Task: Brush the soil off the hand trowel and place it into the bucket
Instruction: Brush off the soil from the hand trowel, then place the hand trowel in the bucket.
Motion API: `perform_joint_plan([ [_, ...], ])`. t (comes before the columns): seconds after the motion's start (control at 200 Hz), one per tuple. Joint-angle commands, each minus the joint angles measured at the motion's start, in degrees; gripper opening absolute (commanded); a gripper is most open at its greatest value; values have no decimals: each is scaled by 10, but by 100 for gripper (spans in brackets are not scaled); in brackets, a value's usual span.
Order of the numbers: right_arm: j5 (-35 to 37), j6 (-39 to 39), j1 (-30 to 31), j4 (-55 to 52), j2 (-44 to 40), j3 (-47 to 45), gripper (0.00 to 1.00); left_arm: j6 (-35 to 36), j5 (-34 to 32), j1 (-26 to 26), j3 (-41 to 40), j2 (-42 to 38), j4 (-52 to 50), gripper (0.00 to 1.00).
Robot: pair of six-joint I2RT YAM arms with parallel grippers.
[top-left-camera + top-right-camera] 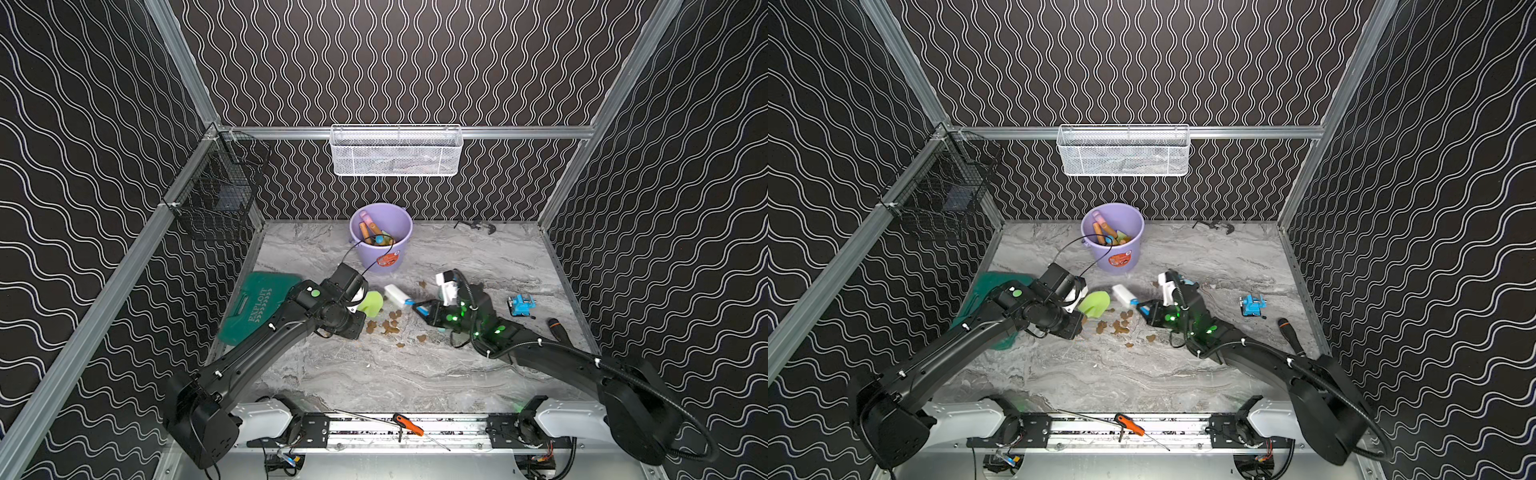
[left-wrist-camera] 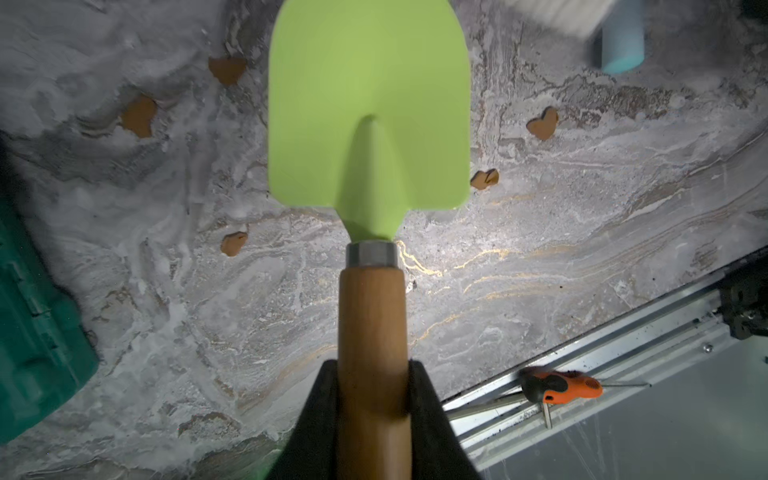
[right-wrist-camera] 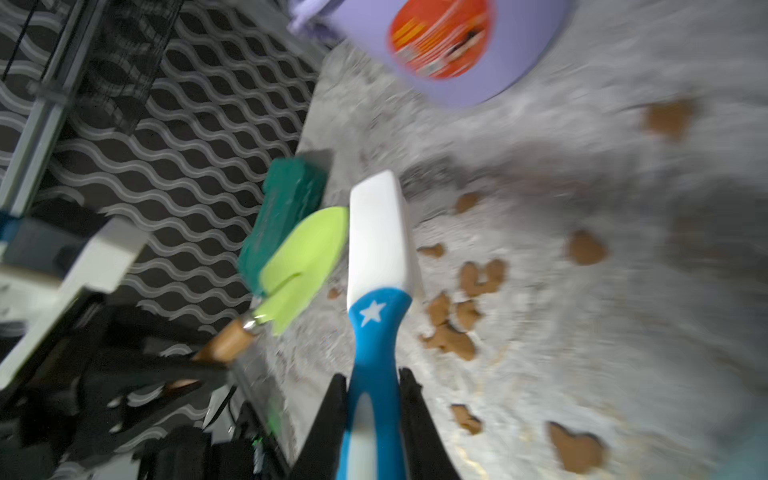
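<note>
My left gripper (image 2: pixel 372 370) is shut on the wooden handle of the hand trowel (image 2: pixel 370 104). It holds the lime-green blade (image 1: pixel 371 302) low over the marble table, and no soil shows on the blade face I see. My right gripper (image 3: pixel 372 378) is shut on the blue handle of a brush (image 3: pixel 376 249). The brush's white head (image 1: pixel 397 295) sits just right of the blade tip, a little apart from it. Brown soil (image 1: pixel 390 328) lies in several clumps on the table below and between the two tools. The lavender bucket (image 1: pixel 368 259) stands behind them with several tools inside.
A green case (image 1: pixel 253 307) lies left of my left arm. A blue vise (image 1: pixel 521 306) and a black-handled tool (image 1: pixel 555 326) sit at the right. A white wire basket (image 1: pixel 397 151) and a black one (image 1: pixel 220 191) hang on the walls. An orange-handled tool (image 1: pixel 409 424) rests on the front rail.
</note>
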Motion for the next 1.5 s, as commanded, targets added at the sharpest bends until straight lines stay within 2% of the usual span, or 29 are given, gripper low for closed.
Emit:
perform_joint_plan([
  [0.0, 23, -14, -21, -24, -41, -9, 0, 13, -18, 1, 20, 5, 11, 0],
  [0.115, 55, -1, -23, -34, -78, -22, 0, 22, -75, 1, 89, 45, 24, 0],
  [0.23, 74, 9, -23, -48, -99, -34, 0, 51, -144, 2, 193, 127, 39, 0],
  [0.49, 83, 6, -26, -83, -158, -50, 0, 110, -221, 20, 501, 387, -20, 0],
  [0.756, 114, -15, -28, -112, -218, -66, 0, 121, -248, 27, 714, 544, -88, 0],
  [0.836, 115, -23, -30, -110, -223, -67, 0, 126, -249, 27, 759, 569, -103, 30],
  [0.921, 104, -27, -30, -110, -215, -62, 0, 126, -241, 27, 754, 559, -87, 45],
  [1.141, 92, -19, -30, -113, -212, -64, 0, 111, -259, 25, 688, 485, -48, 46],
  [1.281, 79, -19, -30, -115, -215, -70, 0, 82, -260, 1, 536, 355, 42, 46],
  [1.371, 72, -18, -30, -132, -218, -67, 0, 42, -222, -16, 427, 270, 101, 46],
  [1.496, 83, -31, -30, -149, -235, -74, 0, -9, -195, -38, 336, 209, 125, 46],
])
